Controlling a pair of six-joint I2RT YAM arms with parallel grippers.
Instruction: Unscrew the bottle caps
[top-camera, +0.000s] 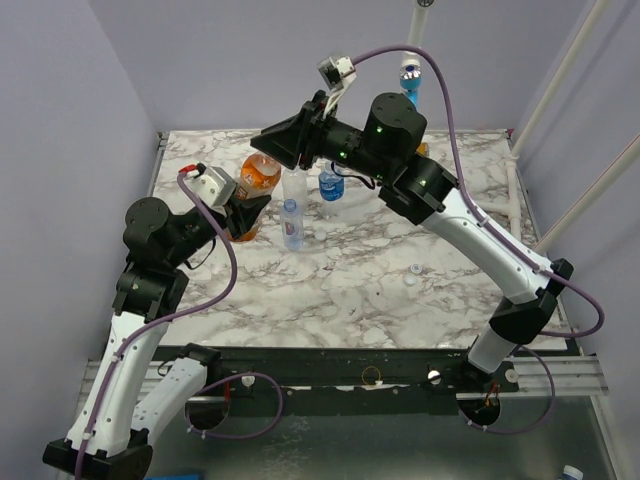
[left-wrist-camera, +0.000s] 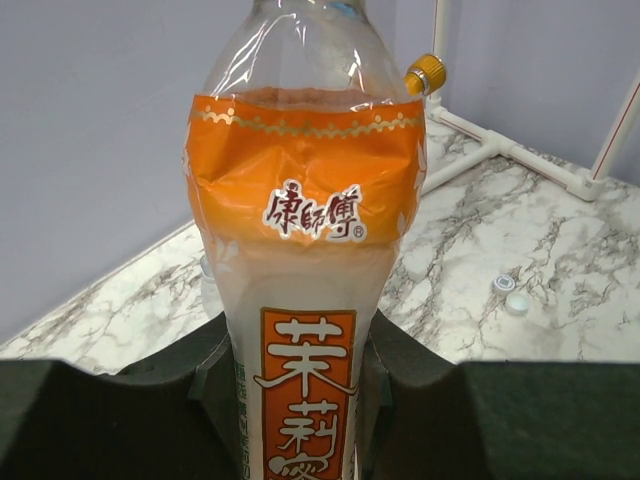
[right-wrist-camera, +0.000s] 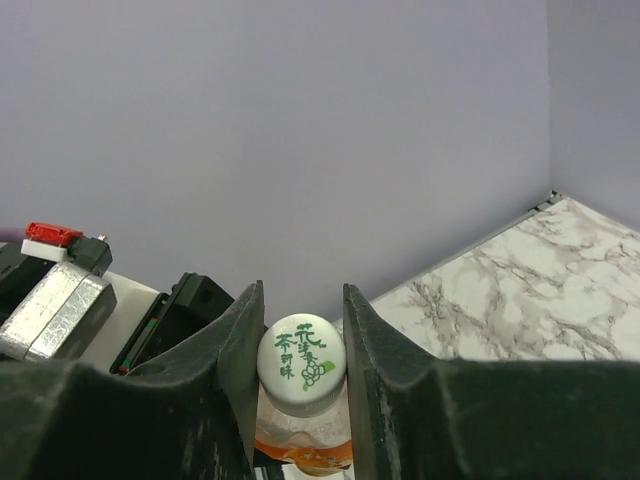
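My left gripper (top-camera: 246, 214) (left-wrist-camera: 300, 345) is shut on the lower body of the orange bottle (top-camera: 259, 178) (left-wrist-camera: 300, 220), which leans toward the back. My right gripper (top-camera: 277, 146) (right-wrist-camera: 302, 296) reaches in level from the right and is shut on the bottle's white cap (right-wrist-camera: 301, 364), which has green print on top; both fingers touch its sides. The clear unlabelled bottle (top-camera: 295, 186), the slim light-blue-labelled bottle (top-camera: 291, 223) and the dark-blue-labelled bottle (top-camera: 331, 184) stand just right of it. Two loose white caps (top-camera: 412, 275) (left-wrist-camera: 510, 293) lie on the marble table.
A white pipe frame (left-wrist-camera: 505, 148) with an orange fitting (left-wrist-camera: 427, 73) and a blue fitting (top-camera: 410, 82) runs along the back and right edges of the table (top-camera: 360, 300). Purple walls close in the left and back sides.
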